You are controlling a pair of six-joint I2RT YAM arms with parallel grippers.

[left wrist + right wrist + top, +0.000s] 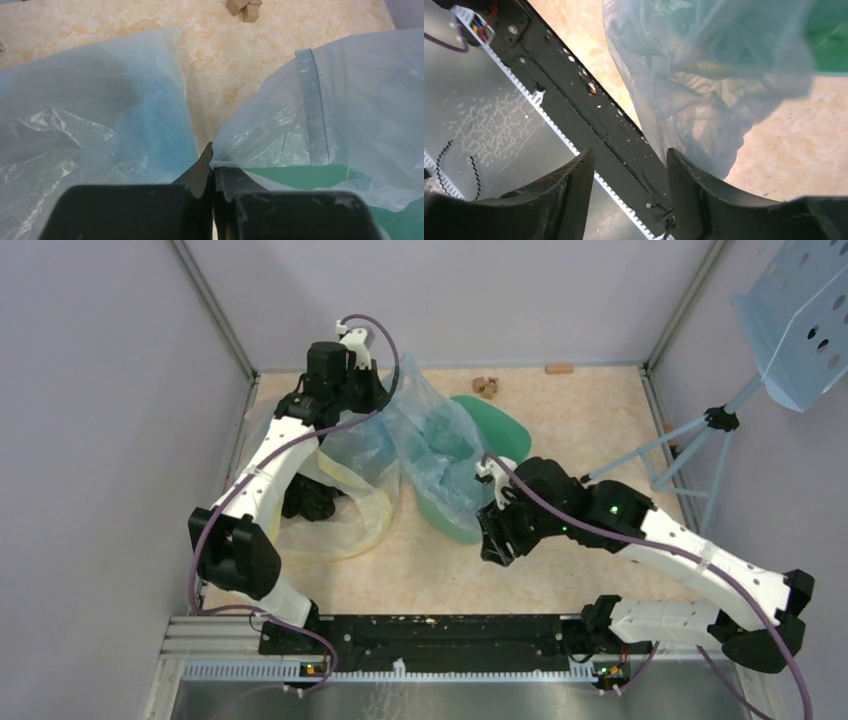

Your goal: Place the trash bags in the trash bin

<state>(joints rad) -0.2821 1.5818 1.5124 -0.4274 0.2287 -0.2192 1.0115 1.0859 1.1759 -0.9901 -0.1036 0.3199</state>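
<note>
The trash bin [497, 427] sits near the middle of the surface [590, 430], a little toward the far edge. Most of it is hidden under the trash bag [432, 445], whose crinkled light-blue film lies over the rim and down the near side. Only some mint-green shows bare on the far right and along the near-left side. I cannot tell whether any film reaches inside the bin.

The left claw [213, 161] is raised over the far-left part of the surface. It is clenched on a thin fold of the trash bag, and the film spreads away on both sides of its tips. The right claw [630, 162] is just off the bin's near side. It is released, its jaws apart with nothing between them, and the bag's hanging edge is close beyond the tips.

A yellow-tinted clear bag [345, 525] sprawls on the left side of the surface, under the left arm. It touches the blue film, crowding that side of the bin. Small brown blocks [487, 386] lie at the far edge, behind the bin and close to it. A pale blue tripod stand [700, 440] carrying a perforated panel [800, 320] stands off the right edge. The black base rail [430, 635] runs along the near edge.
</note>
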